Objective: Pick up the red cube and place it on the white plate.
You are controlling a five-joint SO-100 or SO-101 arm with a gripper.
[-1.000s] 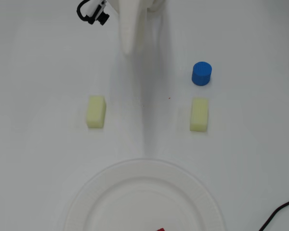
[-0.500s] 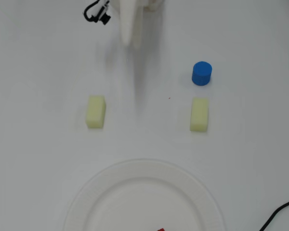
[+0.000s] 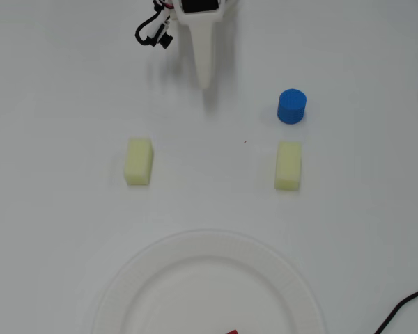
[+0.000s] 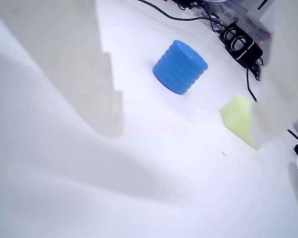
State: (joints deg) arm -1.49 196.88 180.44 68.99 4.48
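Claw [image 3: 205, 82]: you see it at the top of the overhead view, over bare bench [image 3: 56, 104], tip pointing down-frame. From above only one white finger shows. In the wrist view two white fingers [image 4: 54, 64] frame the shot with a wide gap between them and nothing in it, so read it as open and empty.
Cube [image 3: 231, 332]: only a red sliver shows at the bottom edge of the overhead view, lying on the plate. The frame cuts off the rest.
Plate [image 3: 125, 285]: bottom centre of the overhead view, ribbed rim, lower part out of frame, well apart from the claw.
Cylinder [image 3: 292, 106]: blue, upright, right of the claw in the overhead view, just above the right block [image 3: 288, 165]. The wrist view shows it too, between the fingers and farther off.
Left block [image 3: 138, 161]: pale yellow, level with the right one, well apart from it.
Cables: a black loop [image 3: 150, 31] beside the arm at the top, another [image 3: 404, 306] at bottom right.
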